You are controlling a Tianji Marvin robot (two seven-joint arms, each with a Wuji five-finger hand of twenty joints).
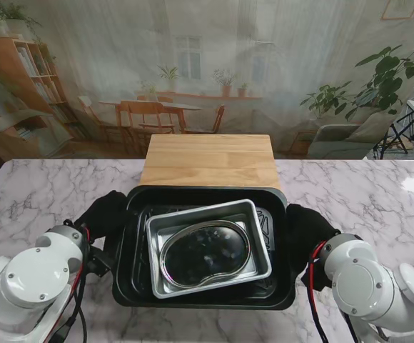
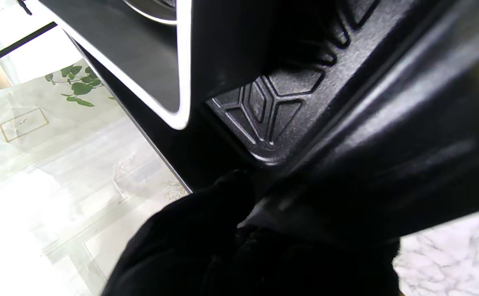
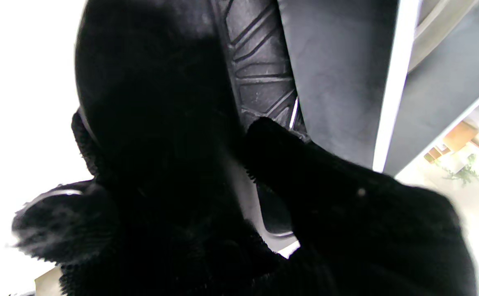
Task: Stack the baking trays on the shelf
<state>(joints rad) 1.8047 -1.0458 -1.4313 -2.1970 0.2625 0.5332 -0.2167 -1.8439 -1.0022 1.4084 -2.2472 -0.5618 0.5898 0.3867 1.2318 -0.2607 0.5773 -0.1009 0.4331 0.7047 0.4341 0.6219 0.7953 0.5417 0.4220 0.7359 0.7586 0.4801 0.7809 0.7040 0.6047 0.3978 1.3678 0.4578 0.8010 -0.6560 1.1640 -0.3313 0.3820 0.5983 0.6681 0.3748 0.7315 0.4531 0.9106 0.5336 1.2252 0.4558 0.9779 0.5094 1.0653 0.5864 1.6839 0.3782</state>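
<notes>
Both gloved hands grip the black baking tray (image 1: 203, 296) by its side rims: the left hand (image 1: 107, 214) on the left, the right hand (image 1: 308, 229) on the right. A silver tray (image 1: 260, 254) and an oval pan (image 1: 205, 254) sit nested inside it, just before the wooden shelf (image 1: 209, 158) on the marble bench (image 1: 43, 193).
</notes>
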